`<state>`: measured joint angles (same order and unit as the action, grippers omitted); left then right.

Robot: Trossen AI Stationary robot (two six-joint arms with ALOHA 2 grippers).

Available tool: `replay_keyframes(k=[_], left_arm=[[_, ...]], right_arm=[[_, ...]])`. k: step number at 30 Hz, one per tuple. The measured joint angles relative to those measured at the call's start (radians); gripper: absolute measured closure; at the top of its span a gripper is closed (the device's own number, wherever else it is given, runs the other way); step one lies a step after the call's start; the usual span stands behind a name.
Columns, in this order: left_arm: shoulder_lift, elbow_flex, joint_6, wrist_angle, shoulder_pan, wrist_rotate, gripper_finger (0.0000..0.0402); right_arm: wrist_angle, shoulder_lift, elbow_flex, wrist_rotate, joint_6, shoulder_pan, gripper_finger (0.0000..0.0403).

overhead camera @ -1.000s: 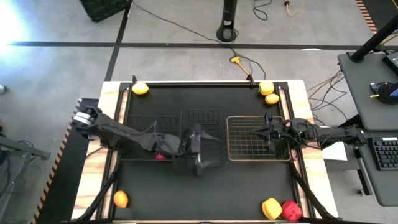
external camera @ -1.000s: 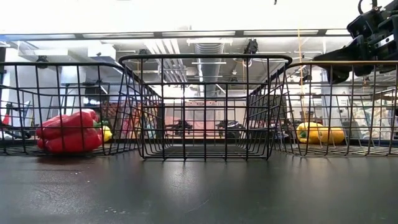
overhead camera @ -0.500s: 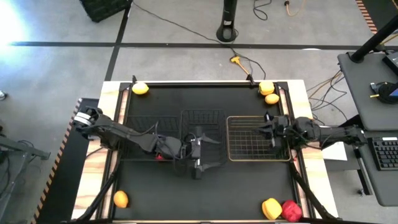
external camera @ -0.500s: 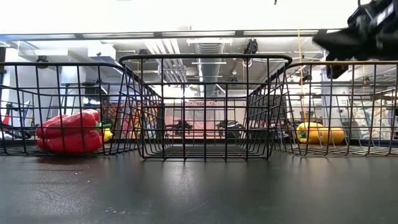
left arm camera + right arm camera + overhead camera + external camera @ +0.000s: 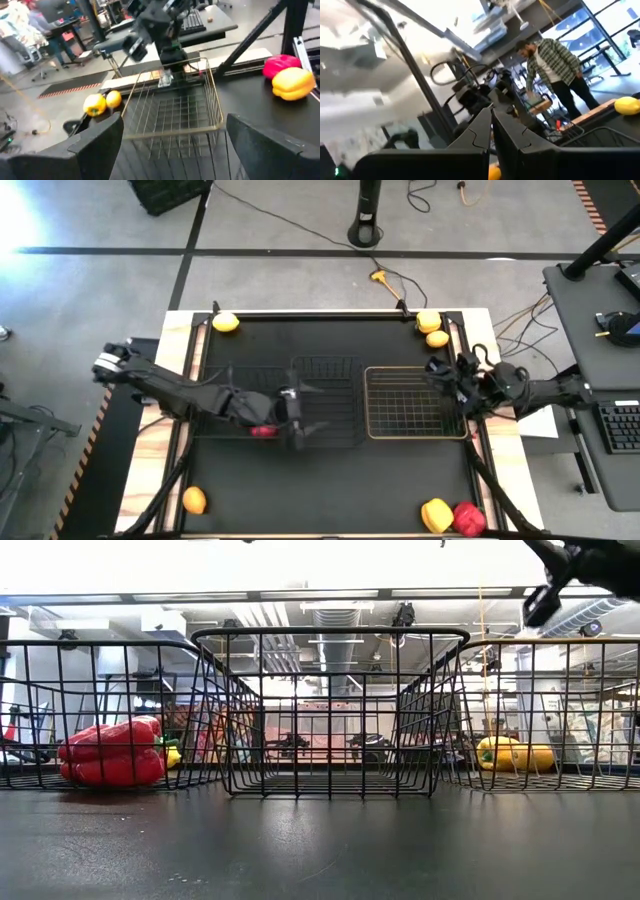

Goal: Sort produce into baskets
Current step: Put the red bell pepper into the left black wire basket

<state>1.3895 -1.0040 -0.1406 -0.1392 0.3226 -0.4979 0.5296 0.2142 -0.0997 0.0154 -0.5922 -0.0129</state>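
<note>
One red pepper (image 5: 262, 430) lies in the left black basket (image 5: 225, 395); it also shows in the low view (image 5: 110, 752). My left gripper (image 5: 312, 412) is open and empty above the border of that basket and the narrower black basket (image 5: 335, 370). My right gripper (image 5: 434, 369) is shut and empty, raised above the far right corner of the pale wire basket (image 5: 415, 402); in the low view it is at the top right (image 5: 540, 602). The left wrist view shows my open left gripper (image 5: 172, 150) facing the pale basket (image 5: 175, 107).
A lemon (image 5: 227, 322) lies at the far left corner, a yellow pepper (image 5: 428, 320) and a lemon (image 5: 437, 338) at the far right, an orange (image 5: 194, 500) at the near left, a yellow pepper (image 5: 436, 515) and a red pepper (image 5: 468, 518) at the near right. A person (image 5: 555, 65) stands beyond the table.
My left gripper has drawn back toward the table's left edge, from over the narrow black basket to its left border, staying open. My right gripper has risen, tipped upward and pulled toward the table's right edge, off the pale basket.
</note>
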Motion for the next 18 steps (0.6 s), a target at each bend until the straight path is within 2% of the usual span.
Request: replay_keyframes(k=[6,8,10,14,18], left_arm=[[-0.225,0.234,0.130,-0.031,0.001,-0.042,0.0066],[-0.275,0.305,0.162,-0.053,0.004,0.003,0.0066],[-0.307,0.375,0.191,-0.108,0.004,0.099,0.0066],[-0.315,0.489,0.228,-0.277,0.007,0.206,0.0066],[-0.312,0.552,0.216,-0.387,0.008,0.172,0.0066]], right_arm=[[-0.001,0.317,-0.195,0.008,0.165,-0.089,0.0392],[-0.001,0.432,-0.274,0.009,0.225,-0.127,0.0392],[-0.041,0.536,-0.361,0.009,0.247,-0.174,0.0392],[-0.292,0.716,-0.563,-0.009,0.210,-0.267,0.0392],[-0.652,0.875,-0.830,-0.091,0.062,-0.338,0.0392]])
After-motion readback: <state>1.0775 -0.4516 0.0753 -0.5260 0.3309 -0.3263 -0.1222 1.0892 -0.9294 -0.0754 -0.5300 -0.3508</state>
